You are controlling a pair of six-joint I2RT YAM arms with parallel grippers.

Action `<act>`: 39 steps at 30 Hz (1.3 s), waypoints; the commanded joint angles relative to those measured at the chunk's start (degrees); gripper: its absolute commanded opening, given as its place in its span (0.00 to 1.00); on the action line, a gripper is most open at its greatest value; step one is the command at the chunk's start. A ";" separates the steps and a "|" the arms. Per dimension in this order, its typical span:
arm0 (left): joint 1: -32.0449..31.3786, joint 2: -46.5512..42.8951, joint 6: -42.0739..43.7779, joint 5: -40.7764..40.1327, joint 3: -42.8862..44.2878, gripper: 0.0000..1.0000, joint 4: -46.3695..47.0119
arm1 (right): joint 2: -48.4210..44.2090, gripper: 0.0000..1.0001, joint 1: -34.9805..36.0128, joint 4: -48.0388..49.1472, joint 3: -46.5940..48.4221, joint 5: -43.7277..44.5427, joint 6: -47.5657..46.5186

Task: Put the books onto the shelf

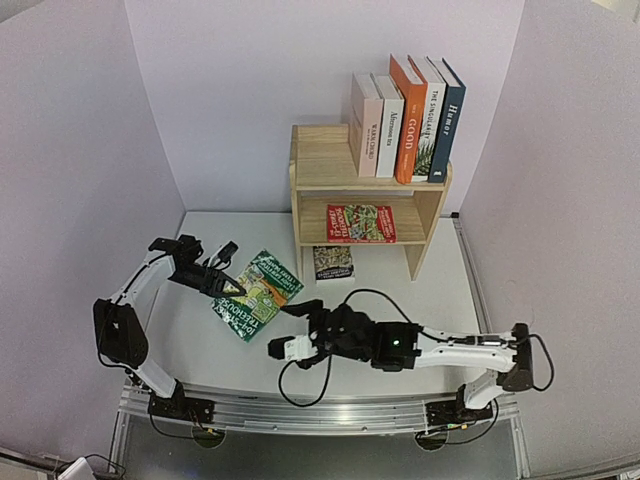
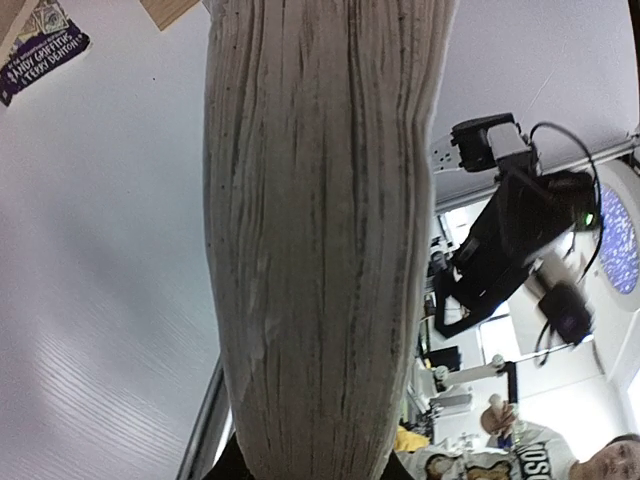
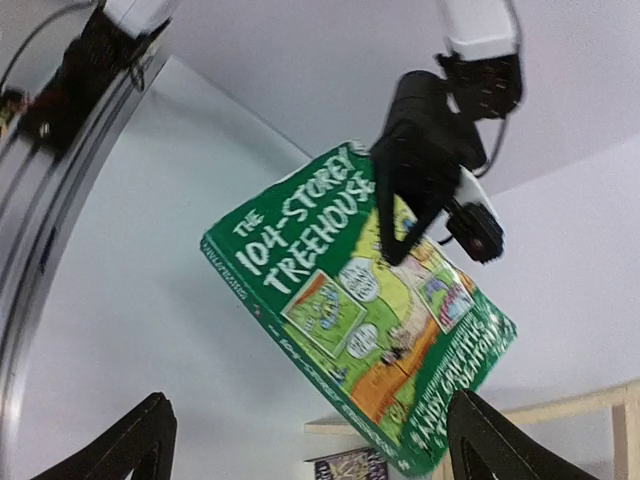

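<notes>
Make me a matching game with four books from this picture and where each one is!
Books:
1 orange book
2 red book
3 green book
4 dark book

Places:
A in the left pincer
B on the table, under the shelf
C upright on its top tier
D flat on its lower tier

Pairs: 1-C, 2-D, 3-A, 4-B

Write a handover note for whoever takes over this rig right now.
Left gripper: shut on the green book, held tilted above the table.
Right gripper: open, empty, facing that book.
Done: five upright books on the top tier of the shelf, red book flat on its lower tier.
Left: shelve the green book, then the dark paperback lying on the table by the shelf's foot.
</notes>
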 commanded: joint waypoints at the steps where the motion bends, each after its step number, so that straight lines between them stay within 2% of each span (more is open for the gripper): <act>1: -0.01 -3.13 -11.63 10.97 -3.25 0.00 -3.01 | 7.19 0.89 0.22 8.68 1.49 8.14 -22.73; 4: 0.05 -4.24 -15.32 12.60 -5.29 0.00 0.46 | 8.83 0.86 0.22 18.20 -0.02 9.31 -29.39; 8: 0.09 -4.74 -18.51 14.70 -6.28 0.00 3.94 | 10.68 0.79 -0.14 19.38 0.70 10.16 -30.96; 10: 0.04 -4.75 -18.43 14.82 -6.34 0.00 3.90 | 11.53 0.72 -0.45 21.11 0.96 10.81 -30.96; 13: 0.04 -4.71 -18.46 15.49 -6.63 0.00 3.96 | 12.45 0.55 -1.11 22.15 1.51 11.27 -30.85; 16: 0.04 -4.45 -18.51 16.69 -6.36 0.00 3.94 | 12.90 0.49 -1.62 22.26 1.72 11.12 -30.53; 23: 0.03 -4.40 -18.51 17.77 -6.50 0.00 4.09 | 13.52 0.46 -3.20 22.55 2.15 10.94 -29.00; 30: 0.20 -4.46 -20.80 19.95 -6.34 0.00 6.02 | 12.27 0.59 -3.97 22.60 -0.45 10.10 -29.02; 39: 0.53 -3.96 -21.29 20.50 -6.23 0.00 6.68 | 8.79 0.59 -3.91 23.22 -3.93 11.04 -30.04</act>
